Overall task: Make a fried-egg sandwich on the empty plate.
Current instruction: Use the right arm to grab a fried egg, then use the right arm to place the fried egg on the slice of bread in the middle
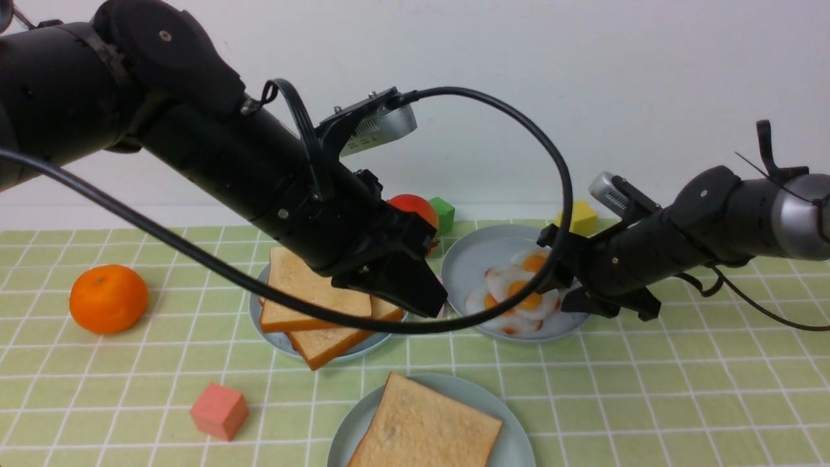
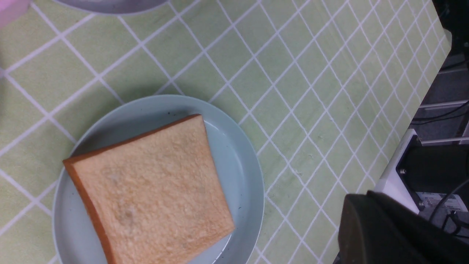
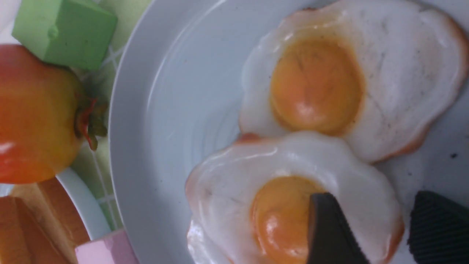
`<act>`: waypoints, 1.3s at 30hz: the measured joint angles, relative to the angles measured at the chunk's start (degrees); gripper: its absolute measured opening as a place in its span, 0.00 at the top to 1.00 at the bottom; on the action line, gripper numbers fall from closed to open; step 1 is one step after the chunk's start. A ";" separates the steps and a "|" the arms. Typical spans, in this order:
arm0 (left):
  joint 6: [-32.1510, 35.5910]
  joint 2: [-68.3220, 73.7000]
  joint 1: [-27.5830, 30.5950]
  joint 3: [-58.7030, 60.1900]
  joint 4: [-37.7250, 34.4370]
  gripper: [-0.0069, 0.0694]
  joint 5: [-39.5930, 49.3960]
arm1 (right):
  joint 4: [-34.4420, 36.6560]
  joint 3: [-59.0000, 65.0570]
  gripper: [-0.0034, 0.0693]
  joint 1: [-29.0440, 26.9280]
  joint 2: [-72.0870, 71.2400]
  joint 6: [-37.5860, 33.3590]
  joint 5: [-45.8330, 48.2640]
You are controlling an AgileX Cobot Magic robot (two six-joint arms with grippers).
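The pale mint plate (image 1: 519, 436) sits at the front centre with one toast slice (image 1: 425, 428) on it; plate (image 2: 242, 172) and slice (image 2: 150, 190) also show in the left wrist view. My left gripper (image 1: 434, 301) hangs high by the mint plate, in front of the greyer plate (image 1: 272, 337) of stacked toast slices (image 1: 311, 292); it looks shut and empty (image 2: 361, 205). My right gripper (image 1: 567, 295) is open, low over another greyer plate (image 1: 467, 259) of fried eggs. Its fingers (image 3: 329, 227) straddle the edge of the nearer fried egg (image 3: 293, 205). One finger is over the yolk, the other past the egg's edge.
A second egg (image 3: 351, 80) lies beside the nearer one. An orange (image 1: 108, 298) and a pink cube (image 1: 219, 410) lie at the left. A tomato (image 1: 415, 209), a green cube (image 1: 443, 213) and a yellow cube (image 1: 579, 217) stand at the back.
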 joint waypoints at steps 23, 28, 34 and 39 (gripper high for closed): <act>-20.38 -27.56 0.00 12.77 26.04 0.93 3.55 | -0.41 0.07 0.85 -3.62 -8.02 -5.24 4.16; -25.65 -39.82 0.00 24.26 27.50 0.93 -0.27 | -0.11 0.07 0.85 -2.62 -16.75 -9.57 10.86; -30.57 -48.27 0.00 33.85 27.65 0.93 -9.74 | 0.69 4.15 0.85 3.85 -21.98 -18.12 16.96; -32.56 -50.62 0.00 41.31 27.42 0.93 -17.18 | 6.74 13.24 0.85 13.32 -20.85 -25.08 15.27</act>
